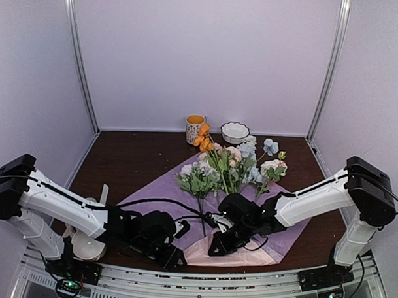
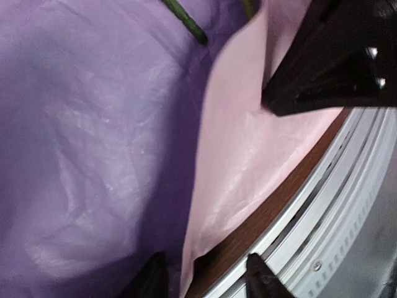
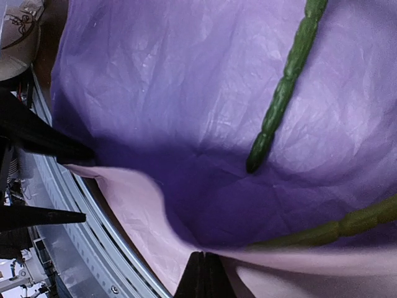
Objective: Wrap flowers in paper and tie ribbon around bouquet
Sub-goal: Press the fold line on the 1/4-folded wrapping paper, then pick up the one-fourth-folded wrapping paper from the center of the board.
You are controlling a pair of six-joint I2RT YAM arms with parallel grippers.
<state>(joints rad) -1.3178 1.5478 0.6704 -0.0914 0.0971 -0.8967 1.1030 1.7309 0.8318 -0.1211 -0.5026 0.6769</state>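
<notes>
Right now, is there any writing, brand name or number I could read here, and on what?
No text can be read anywhere.
The mug has only a speckled pattern, too small for letters.
The white object by the rail bears a dark mark, too blurred to read.

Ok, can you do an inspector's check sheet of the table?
Surface: dark brown wooden table, paper spread on it.
Job's things: crinkly lilac-and-pink paper sheet, near edge folded over pink; bunch of white, blue and orange artificial flowers on it.
Clutter: orange-rimmed patterned mug and white scalloped bowl at the back; white round object front-left.
Grippers: left gripper, jaws apart astride the paper's edge; right gripper, jaws shut on the pink fold.
Cables: black cables trailing over the paper.
Surroundings: pale walls, metal rail in front.
</notes>
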